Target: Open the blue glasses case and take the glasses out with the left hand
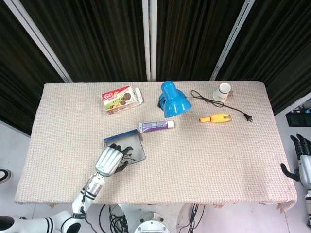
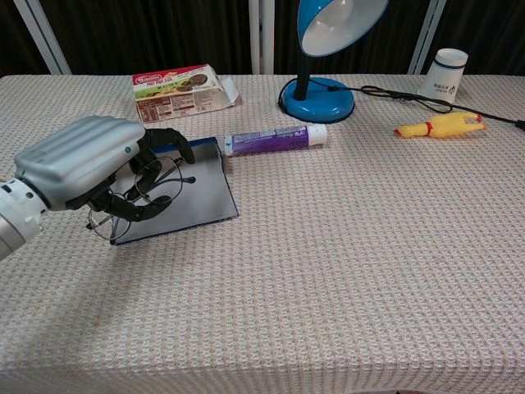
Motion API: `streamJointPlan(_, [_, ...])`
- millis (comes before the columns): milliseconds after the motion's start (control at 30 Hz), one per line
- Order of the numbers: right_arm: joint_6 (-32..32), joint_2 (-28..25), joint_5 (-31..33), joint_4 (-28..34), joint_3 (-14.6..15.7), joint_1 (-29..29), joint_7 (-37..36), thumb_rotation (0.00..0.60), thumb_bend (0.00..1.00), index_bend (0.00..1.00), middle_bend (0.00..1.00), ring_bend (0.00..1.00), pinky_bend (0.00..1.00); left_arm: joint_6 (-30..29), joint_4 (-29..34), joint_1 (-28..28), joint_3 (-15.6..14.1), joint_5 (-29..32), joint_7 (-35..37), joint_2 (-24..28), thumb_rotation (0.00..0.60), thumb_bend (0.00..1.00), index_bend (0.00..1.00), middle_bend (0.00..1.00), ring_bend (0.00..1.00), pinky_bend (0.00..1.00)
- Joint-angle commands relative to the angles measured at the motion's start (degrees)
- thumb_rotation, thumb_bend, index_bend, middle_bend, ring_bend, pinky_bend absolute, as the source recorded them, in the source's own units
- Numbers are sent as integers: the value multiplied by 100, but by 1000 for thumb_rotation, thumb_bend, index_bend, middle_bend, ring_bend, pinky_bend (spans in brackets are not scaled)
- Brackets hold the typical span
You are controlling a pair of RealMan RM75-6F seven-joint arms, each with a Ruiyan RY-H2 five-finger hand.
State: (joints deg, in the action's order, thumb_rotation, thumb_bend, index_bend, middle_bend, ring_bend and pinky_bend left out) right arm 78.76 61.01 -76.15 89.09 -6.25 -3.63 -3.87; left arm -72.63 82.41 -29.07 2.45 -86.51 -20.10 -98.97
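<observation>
At lower left of the chest view, left hand [image 2: 78, 160] curled around the glasses [image 2: 146, 190], dark fingers [image 2: 168, 139] hooked over the thin wire frame, lenses tilted and raised off the blue glasses case [image 2: 197, 193]. Seen from the head view too, left hand [image 1: 109, 160] over the lower left part of the case [image 1: 136, 145]. Case lying open and flat on the worktop [image 2: 344, 271], its grey inside facing up, left edge under the hand. At the far lower right of the head view, beyond the worktop's edge, right hand [image 1: 302, 162] hanging with fingers apart and holding nothing.

Just beyond the case's far corner, a purple tube [image 2: 275, 139] lying on its side, white cap toward the right. Further back at left, a biscuit box [image 2: 182, 91] lying flat with one end flap open. Behind the tube, a blue desk lamp [image 2: 318, 90], round base on the worktop, shade at the top edge of the frame. From the base, a black cord [image 2: 410, 96] running to the right. At right, a yellow rubber chicken [image 2: 439, 125] lying near the cord. Farthest back at upper right, a white paper cup [image 2: 446, 74] standing upside down.
</observation>
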Motion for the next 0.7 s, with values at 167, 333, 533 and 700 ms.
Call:
streamJointPlan(167, [15,-21,-3,37,-9,-2,23,600,253,0,7,0,0,-136,641,134,36,44,-513,596,600,350,321,776,508,484])
streamJointPlan(333, [27,-33,-19,84,-11,-10,63,600,249,0,7,0,0,-284,1112,333,-42,111,-779,1078,600,350,321,777,509,484])
streamJointPlan(533, [35,-37,-40,146,-3,-22,146,600,252,0,6,0,0,-327,1348,515,-191,161,-963,1492,600,350,322,777,509,484])
streamJointPlan(700, [44,-43,-57,215,4,-32,222,600,251,0,7,0,0,-109,1238,596,-283,407,-932,1636,600,350,321,776,509,484])
